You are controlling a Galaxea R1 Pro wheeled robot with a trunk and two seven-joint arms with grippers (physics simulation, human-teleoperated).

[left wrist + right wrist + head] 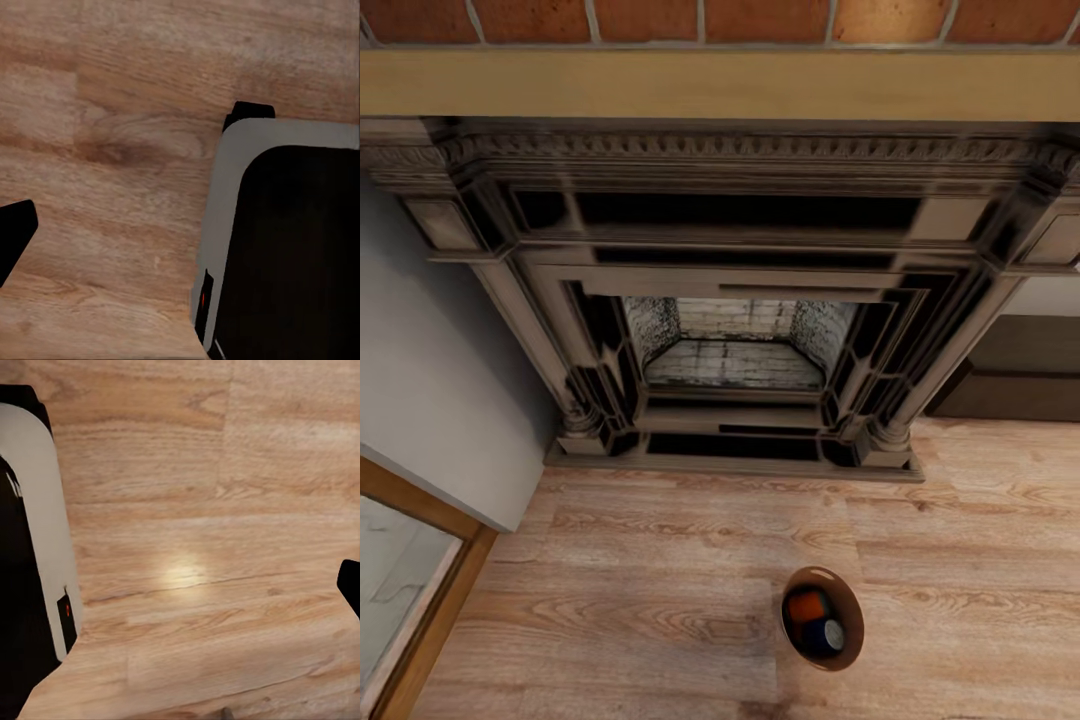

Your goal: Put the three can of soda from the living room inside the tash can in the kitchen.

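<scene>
Standing on the wood plank floor point(660, 560) at lower centre-right of the head view, the trash can point(850, 640) holds an orange soda can point(806, 606) and a dark blue one point(823, 635), touching. The dark ornate fireplace point(735, 300) fills the upper frame. Finger state on both grippers: cannot tell.

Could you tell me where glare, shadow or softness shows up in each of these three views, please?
Head view: soft overall, glossy streaks on the dark fireplace, and the bin shades the cans inside it. Right wrist view: a pale glare patch on the wood floor. Left wrist view: even light, with blurred floor grain and a near-black panel of the robot's base.
</scene>
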